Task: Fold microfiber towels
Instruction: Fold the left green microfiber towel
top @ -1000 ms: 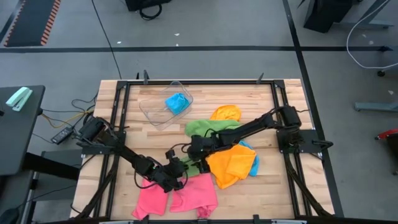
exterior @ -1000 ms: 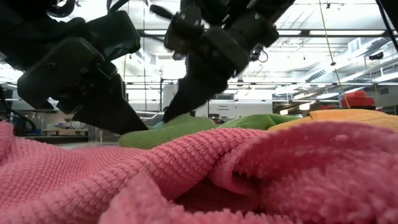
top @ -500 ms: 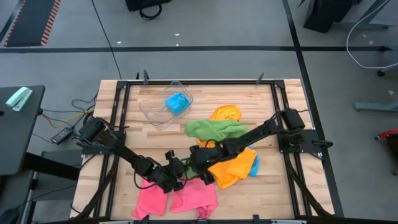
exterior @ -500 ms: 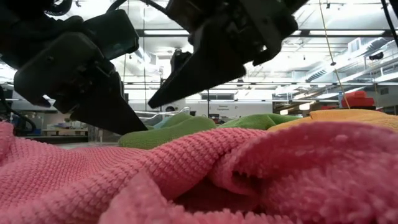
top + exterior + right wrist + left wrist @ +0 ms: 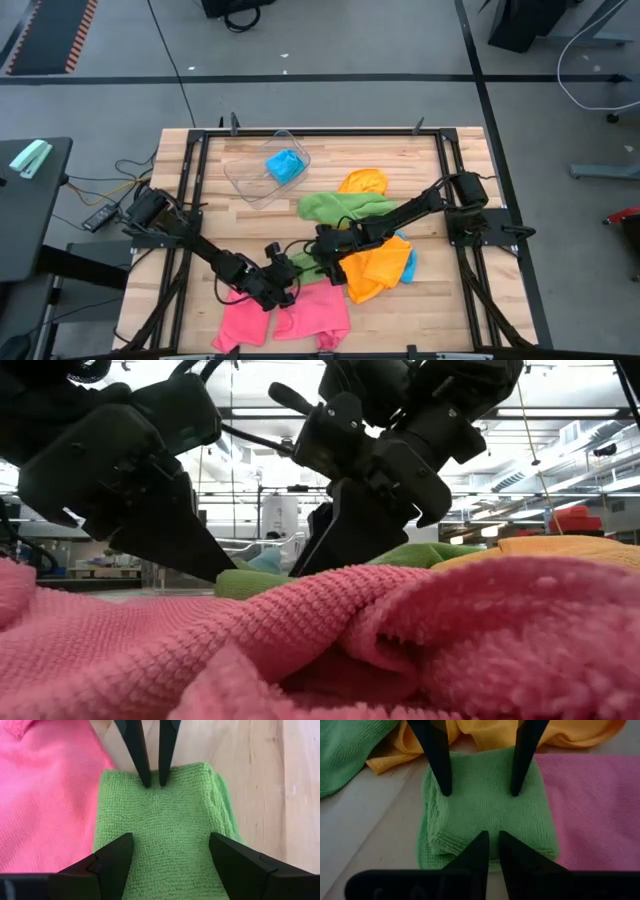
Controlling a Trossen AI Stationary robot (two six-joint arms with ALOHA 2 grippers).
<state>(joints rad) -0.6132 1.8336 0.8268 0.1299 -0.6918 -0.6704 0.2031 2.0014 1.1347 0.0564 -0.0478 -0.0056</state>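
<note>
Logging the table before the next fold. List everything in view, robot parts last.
Folded towel: one, green, on the table between both grippers, beside the pink towel.
Loose green towel: one, mid-table.
Pink towel: at least one, near front edge.
Orange towels: two, right of centre.
Blue towels: one in the tub, one edge under the orange.
Tub: one, clear, at the back.
Table: one, wooden.
Left gripper: nearly shut, tips on the folded towel.
Right gripper: open, tips pressing on it.

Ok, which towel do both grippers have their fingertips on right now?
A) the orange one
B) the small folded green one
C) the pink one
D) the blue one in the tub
B: the left gripper, nearly shut, and the right gripper, open wide, both press on the folded green towel.
</note>
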